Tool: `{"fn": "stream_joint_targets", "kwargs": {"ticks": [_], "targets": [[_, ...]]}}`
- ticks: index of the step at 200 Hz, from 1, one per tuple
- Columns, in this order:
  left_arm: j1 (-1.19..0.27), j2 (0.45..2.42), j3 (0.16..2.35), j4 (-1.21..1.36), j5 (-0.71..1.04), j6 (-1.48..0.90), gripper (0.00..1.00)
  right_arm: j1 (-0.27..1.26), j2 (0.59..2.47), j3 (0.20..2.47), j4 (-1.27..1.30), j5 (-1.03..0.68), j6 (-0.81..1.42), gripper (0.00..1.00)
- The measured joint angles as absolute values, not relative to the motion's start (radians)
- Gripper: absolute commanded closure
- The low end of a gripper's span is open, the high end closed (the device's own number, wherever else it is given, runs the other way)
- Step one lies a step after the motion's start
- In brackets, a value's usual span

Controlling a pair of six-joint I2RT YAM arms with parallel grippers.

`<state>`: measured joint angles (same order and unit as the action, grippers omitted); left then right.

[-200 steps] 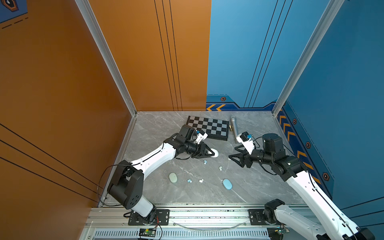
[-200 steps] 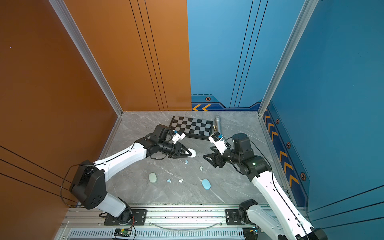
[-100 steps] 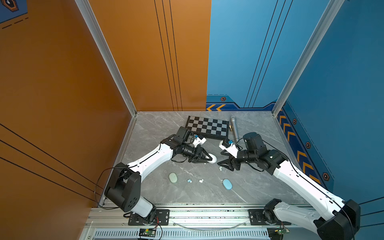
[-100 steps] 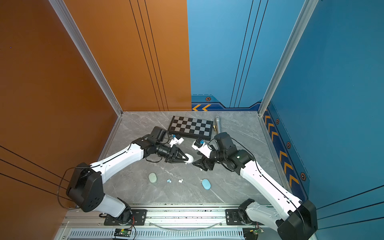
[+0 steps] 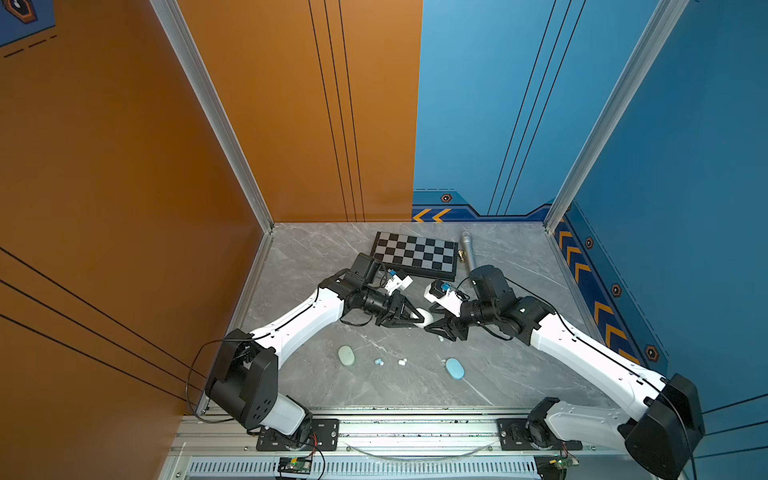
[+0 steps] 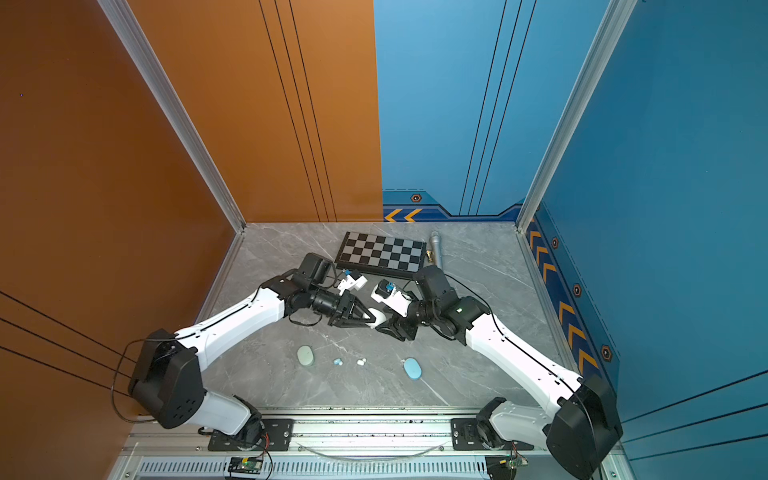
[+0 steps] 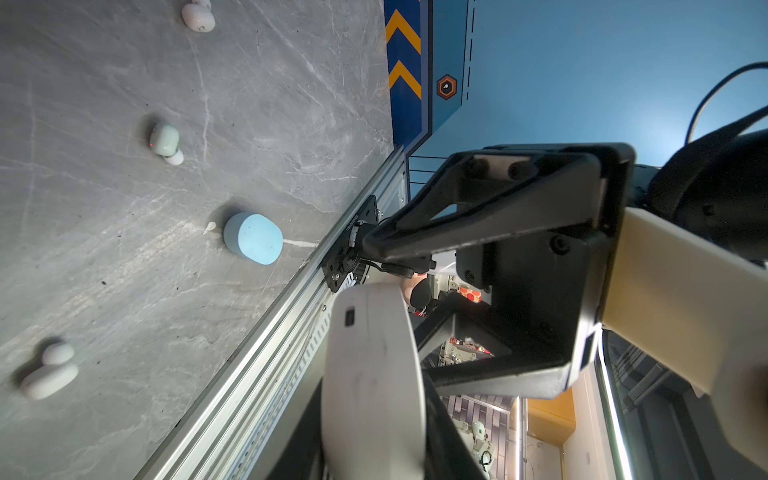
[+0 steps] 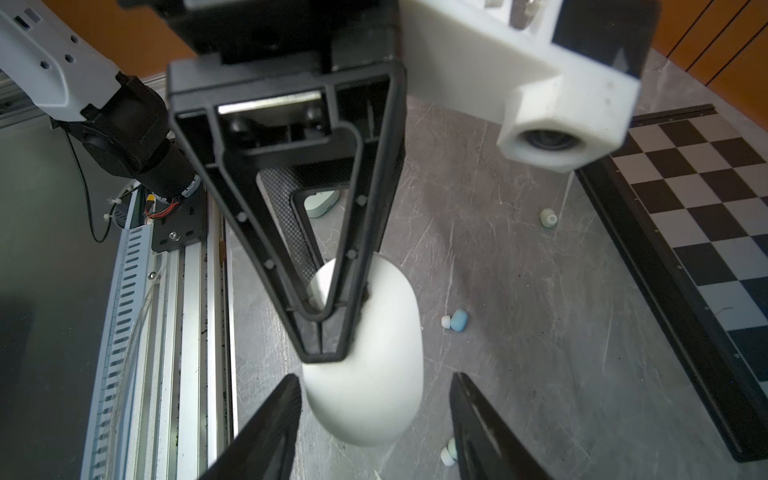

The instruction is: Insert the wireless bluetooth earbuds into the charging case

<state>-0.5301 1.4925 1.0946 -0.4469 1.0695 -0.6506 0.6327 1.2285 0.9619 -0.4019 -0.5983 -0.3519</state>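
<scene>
Earbuds (image 5: 378,362): scattered loose on the grey table (image 5: 316,266).
Left gripper (image 5: 415,321): closed on the white case (image 5: 425,316), held above the table.
Right gripper (image 5: 441,331): jaws spread beside that case, nothing gripped.
Nearby: green case (image 5: 345,356), blue case (image 5: 454,368), chessboard (image 5: 413,254).

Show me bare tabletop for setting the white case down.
Free: the far-left corner between orange wall and chessboard; the near strip between blue case and rail. Crowded: the centre, where left end effector and right end effector meet, and the earbuds nearby.
</scene>
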Motion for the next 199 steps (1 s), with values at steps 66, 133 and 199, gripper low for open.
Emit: {"fn": "stream_joint_targets", "kwargs": {"ticks": [66,133,199], "targets": [[-0.528,1.485,1.095,-0.462,1.075,-0.634,1.00,0.657,1.253,0.983,-0.389,-0.599,-0.363,0.54],[-0.523,1.485,1.095,-0.482,1.084,-0.617,1.00,0.669,1.257,0.990,-0.396,-0.598,-0.369,0.80],[-0.517,1.477,1.097,-0.498,1.082,-0.569,0.43,0.675,1.257,1.014,-0.406,-0.591,-0.370,0.95]]}}
